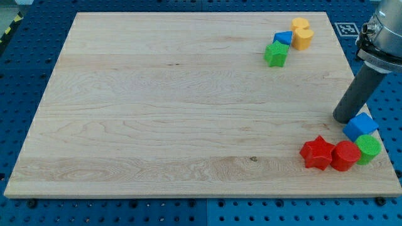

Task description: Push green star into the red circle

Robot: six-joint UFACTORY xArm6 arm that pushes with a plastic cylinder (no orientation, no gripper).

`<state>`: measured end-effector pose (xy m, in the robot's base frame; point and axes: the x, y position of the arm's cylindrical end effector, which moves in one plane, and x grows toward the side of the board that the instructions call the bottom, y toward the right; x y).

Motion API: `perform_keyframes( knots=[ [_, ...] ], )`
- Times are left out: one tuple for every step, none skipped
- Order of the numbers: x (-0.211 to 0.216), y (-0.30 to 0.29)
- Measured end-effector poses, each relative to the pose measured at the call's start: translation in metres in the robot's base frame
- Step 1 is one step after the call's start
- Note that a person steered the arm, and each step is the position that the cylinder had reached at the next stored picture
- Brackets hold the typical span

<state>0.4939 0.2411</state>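
**Wood, matt blocks and a dark rod**

The tabletop (176,107) is pale wood with visible grain and a smooth, low-sheen finish. The green star (276,54) and red circle (345,156) look like matt, solid-coloured plastic or foam. The rod above my tip (344,119) is dark and dull.

Bright, even overhead light on my feed; wooden board (188,107) reads sharp, grain clear, no glare. Soft short shadows under blocks at the board's right edge. Slight perspective skew: board's far edge narrower. No blur.
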Motion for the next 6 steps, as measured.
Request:
perform_keyframes(
  knots=[
    [-0.030,-0.017],
    [-0.060,-0.066],
    [-0.080,-0.143],
    [-0.128,-0.201],
    [-0.184,-0.214],
    [-0.210,-0.201]
  ],
)
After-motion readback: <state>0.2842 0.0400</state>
